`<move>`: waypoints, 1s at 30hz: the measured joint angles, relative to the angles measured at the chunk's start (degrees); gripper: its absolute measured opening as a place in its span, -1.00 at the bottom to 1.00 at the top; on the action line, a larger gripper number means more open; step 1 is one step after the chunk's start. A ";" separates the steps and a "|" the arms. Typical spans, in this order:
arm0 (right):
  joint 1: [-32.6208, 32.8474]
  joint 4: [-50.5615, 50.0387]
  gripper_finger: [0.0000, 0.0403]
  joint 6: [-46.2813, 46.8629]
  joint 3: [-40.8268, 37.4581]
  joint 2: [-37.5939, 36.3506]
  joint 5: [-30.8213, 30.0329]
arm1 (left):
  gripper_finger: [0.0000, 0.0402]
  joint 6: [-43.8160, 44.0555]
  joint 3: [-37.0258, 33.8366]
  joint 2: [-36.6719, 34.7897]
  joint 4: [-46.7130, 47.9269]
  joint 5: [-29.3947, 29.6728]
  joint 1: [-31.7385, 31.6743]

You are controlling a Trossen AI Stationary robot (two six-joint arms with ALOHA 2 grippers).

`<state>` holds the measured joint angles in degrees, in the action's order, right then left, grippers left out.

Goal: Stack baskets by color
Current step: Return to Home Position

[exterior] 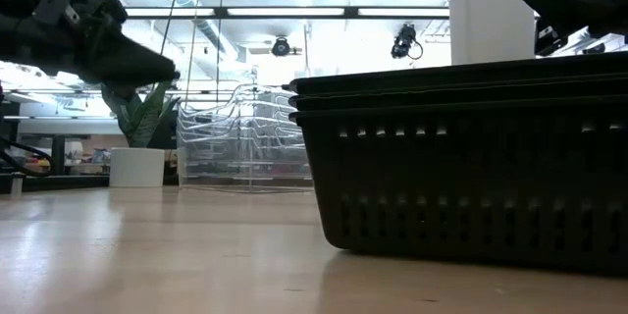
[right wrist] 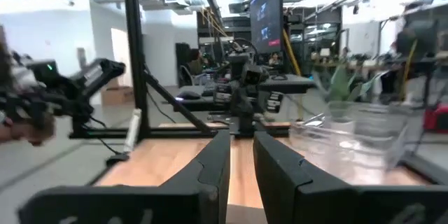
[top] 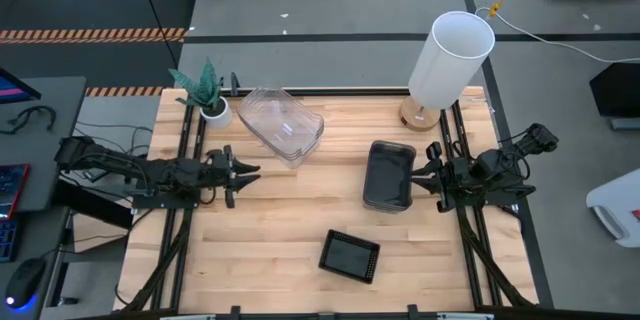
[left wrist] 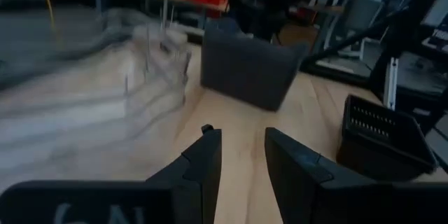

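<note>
black stack (top: 349, 255) bottom centre, grey stack (top: 388, 175) mid-right, clear stack (top: 283, 125) upper left: nested by colour. left end effector (top: 245, 173) and right end effector (top: 422, 180) flank them, slightly open, empty.

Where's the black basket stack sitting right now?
In the high view, the black stack sits alone at the table's lower middle, below and slightly left of the grey stack.
</note>
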<state>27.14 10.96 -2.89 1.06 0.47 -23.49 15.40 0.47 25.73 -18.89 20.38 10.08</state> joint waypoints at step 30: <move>-0.02 0.07 -0.65 -11.66 0.00 0.00 -2.40 | -0.68 -16.09 -0.04 -18.27 4.28 6.43 -0.32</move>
<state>27.11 11.03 -14.55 1.06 0.47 -25.89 -0.69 0.43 7.46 -14.61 26.81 9.76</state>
